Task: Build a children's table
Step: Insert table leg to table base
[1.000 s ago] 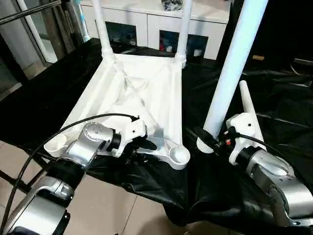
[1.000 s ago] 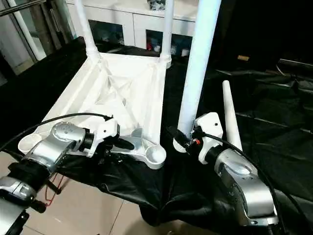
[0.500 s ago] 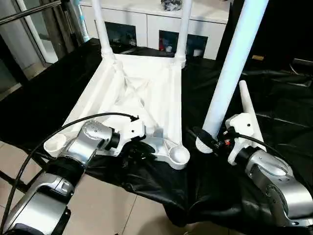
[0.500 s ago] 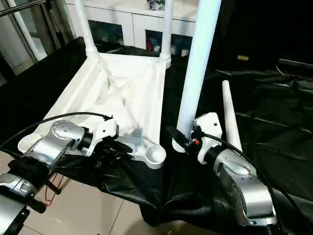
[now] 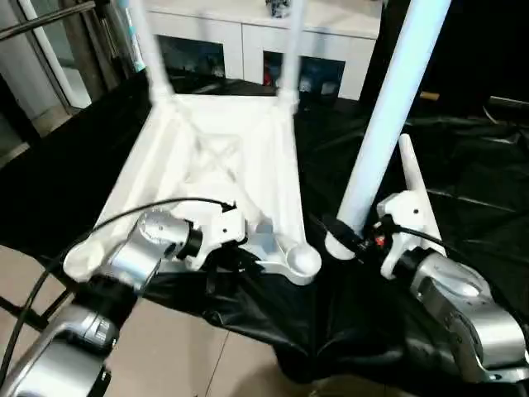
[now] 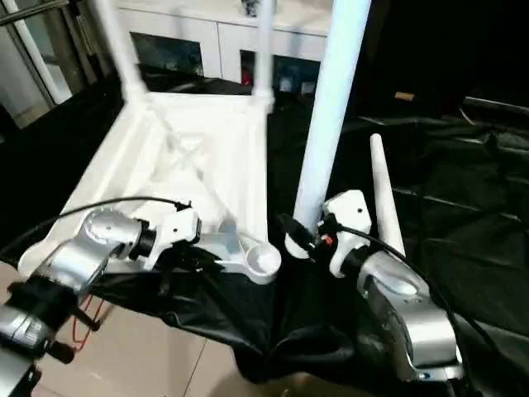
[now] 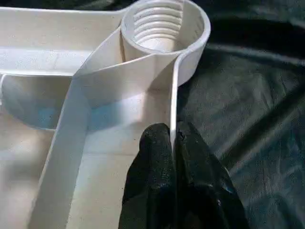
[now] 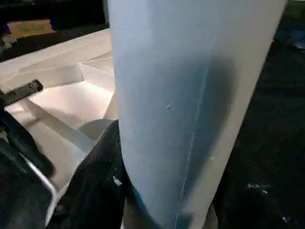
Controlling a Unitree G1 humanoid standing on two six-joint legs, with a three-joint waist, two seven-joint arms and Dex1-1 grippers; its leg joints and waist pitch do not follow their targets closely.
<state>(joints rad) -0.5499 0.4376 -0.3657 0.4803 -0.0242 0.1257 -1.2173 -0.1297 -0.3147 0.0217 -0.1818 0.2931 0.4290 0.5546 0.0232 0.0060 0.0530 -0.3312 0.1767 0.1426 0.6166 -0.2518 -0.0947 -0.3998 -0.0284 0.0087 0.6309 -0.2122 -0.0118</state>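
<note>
Left eye view: tabletop [image 5: 223,165] laid upside down on black-draped surface [image 5: 463,165]. 2 legs [image 5: 142,41] already fitted at far corners. 3rd leg [image 5: 388,107] held upright in R hand [image 5: 343,240], beside empty near socket [image 5: 303,260]. 4th leg [image 5: 413,178] lying nearby. L hand [image 7: 174,143] pinched shut on tabletop rim. 2 legs left.
</note>
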